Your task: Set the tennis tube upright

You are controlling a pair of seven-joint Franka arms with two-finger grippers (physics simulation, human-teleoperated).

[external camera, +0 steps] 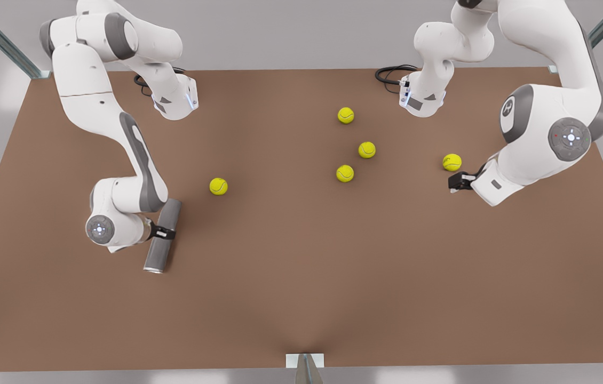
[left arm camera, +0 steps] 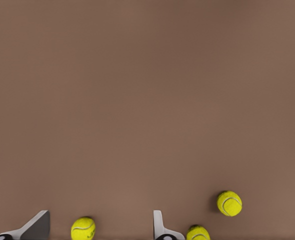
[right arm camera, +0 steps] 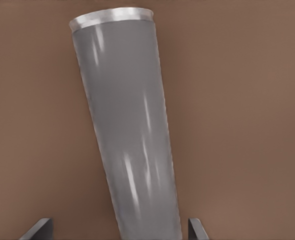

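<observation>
Lying flat on the brown tabletop (external camera: 301, 298), toward the front view's left: the tennis tube (external camera: 156, 255), grey, silvery rim (external camera: 153, 269) at the end nearer the camera. Not yet upright.

Straddled near its middle by the right end effector (external camera: 165, 233), fingers (right arm camera: 39, 229) spread wide, one on either side of the tube (right arm camera: 130, 135) with a gap to each in the right wrist view. Open, then, and no grip made so far.

Step in hand, by the look of it: lining up the grasp before closing.

Next move likely calls for closing squarely across the round body, lifting, then swinging the wrist until the axis is vertical and one end sits flat on the tabletop. Smooth glossy wall, so some risk of rolling or slipping if pinched off-centre.

Nearest tennis ball (external camera: 218, 186) well apart from the tube.

Waiting at the front view's right: the left end effector (external camera: 457, 182), fingers apart and holding nothing, just beside another tennis ball (external camera: 452, 162).
</observation>
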